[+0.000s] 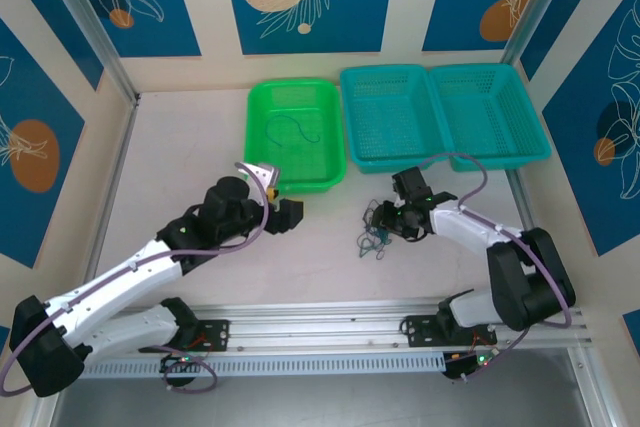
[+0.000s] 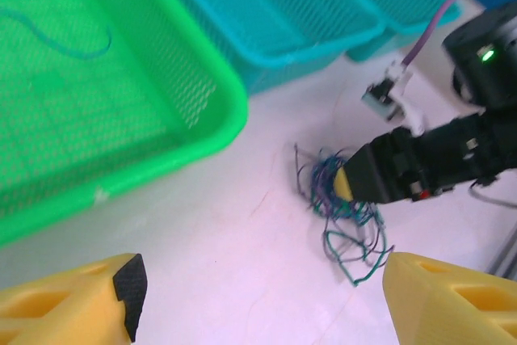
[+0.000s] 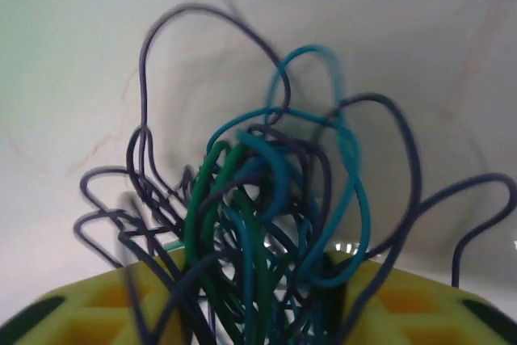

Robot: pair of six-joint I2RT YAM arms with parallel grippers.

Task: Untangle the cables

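dark blue, teal-blue and green wire, very thin and curly: cable clump, one item, lying on the pale table. strands loop over and through one another; a few dark blue loops stand free of the knot, and green ends trail loose on the side facing the left gripper. individual strands cannot be counted.

location: at the tip of the right gripper; the bundle runs down between its yellow fingers, which are still part open and closing around it.

loose strand, one item, blue, a single shallow curl, lying inside the green basket, just beyond the left gripper.

left gripper: fingers spread wide, nothing between them; the clump lies ahead of it, slightly right, well apart.

teal baskets, two, side by side, beyond the right gripper.
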